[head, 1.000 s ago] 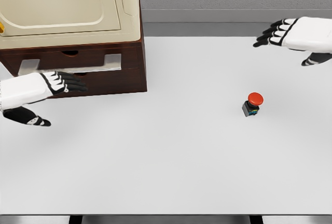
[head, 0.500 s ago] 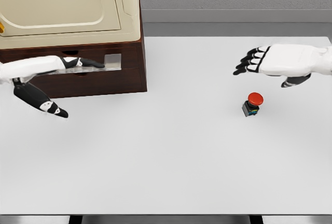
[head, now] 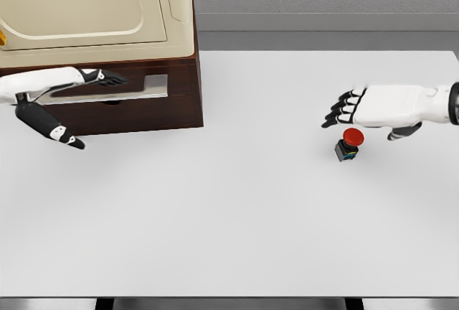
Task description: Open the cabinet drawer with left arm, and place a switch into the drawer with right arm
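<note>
- Two white arms reach over a white tabletop (head: 237,217), with a dark wooden cabinet (head: 183,105) standing at its far left corner as the fixed landmark.
- Left of the cabinet's front, the left hand (head: 86,78) lies flat against the upper drawer (head: 179,80), black fingers stretched out along the silver handle bar (head: 143,87); its thumb hangs down below the drawer line. The fingers look extended rather than wrapped, and whether they hook behind the bar cannot be told.
- That upper drawer sits flush with the cabinet front, shut.
- A cream-coloured appliance (head: 86,8) with a rounded lid rests on top of the cabinet.
- Well to the right of the cabinet, a switch (head: 349,143) with a red mushroom button on a small dark base stands upright on the tabletop, alone.
- Right hand (head: 366,107) hovers just above and behind the switch, its fingertips nearer to the cabinet than the switch's base, palm down, fingers spread and slightly drooped toward the cabinet side, holding nothing; contact with the red button cannot be made out.
</note>
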Controlling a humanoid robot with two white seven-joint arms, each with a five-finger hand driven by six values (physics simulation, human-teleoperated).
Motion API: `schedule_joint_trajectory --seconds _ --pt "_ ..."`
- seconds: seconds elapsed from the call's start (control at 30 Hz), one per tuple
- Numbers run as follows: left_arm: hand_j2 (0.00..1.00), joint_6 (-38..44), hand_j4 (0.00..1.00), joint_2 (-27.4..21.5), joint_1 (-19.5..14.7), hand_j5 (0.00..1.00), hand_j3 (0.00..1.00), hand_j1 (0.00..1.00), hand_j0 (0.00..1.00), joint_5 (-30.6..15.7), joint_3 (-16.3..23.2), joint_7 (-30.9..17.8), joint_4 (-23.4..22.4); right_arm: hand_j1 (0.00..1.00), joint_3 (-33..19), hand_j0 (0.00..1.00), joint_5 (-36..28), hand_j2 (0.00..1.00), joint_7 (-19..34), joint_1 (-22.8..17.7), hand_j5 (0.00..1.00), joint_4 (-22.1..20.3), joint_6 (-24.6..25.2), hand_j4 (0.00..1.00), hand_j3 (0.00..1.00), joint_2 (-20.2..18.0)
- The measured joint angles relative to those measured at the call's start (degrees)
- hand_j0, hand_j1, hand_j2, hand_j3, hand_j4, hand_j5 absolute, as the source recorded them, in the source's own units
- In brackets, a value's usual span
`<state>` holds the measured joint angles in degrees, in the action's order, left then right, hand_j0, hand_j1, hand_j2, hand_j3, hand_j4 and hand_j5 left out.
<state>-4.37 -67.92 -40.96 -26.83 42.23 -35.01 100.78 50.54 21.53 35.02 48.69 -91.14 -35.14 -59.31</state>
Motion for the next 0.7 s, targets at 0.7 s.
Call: schedule_joint_trajectory --seconds 0.7 --pt "1.00 3.0 1.00 -0.5 1.0 1.00 1.00 1.00 1.00 4.1 0.3 0.1 0.0 1.00 1.7 1.00 2.2 1.00 0.0 -0.6 1.00 1.6 0.0 1.00 1.00 0.6"
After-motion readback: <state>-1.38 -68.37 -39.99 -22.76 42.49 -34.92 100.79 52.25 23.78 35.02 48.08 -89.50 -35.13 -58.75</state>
